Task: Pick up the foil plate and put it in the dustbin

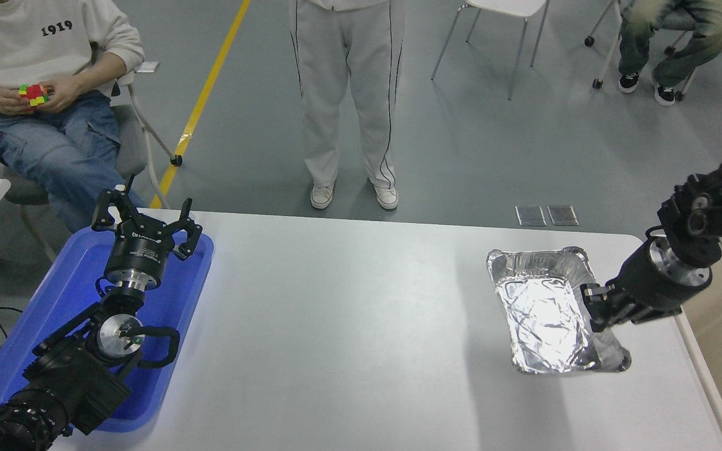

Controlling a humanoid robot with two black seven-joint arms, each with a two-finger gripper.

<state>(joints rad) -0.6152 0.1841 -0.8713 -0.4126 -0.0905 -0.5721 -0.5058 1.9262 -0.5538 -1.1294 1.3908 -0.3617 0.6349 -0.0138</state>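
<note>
- R arm comes in from the right edge, upper-mid height; forearm slants down and to the left, wrist bent downward
- R gripper (594, 308) at the arm's lower-left end; fingers closed tight, pinching a thin edge; tips point left and down
- silver wrist ring shows just behind R gripper; black cable loops over the elbow joint near the right edge
- L arm parked at lower left, running up from the bottom-left corner; forearm angled up and right
- L gripper (146, 220) points away from cam, upright; fingers spread wide apart, nothing between them; silver joint disc visible lower on the arm
</note>
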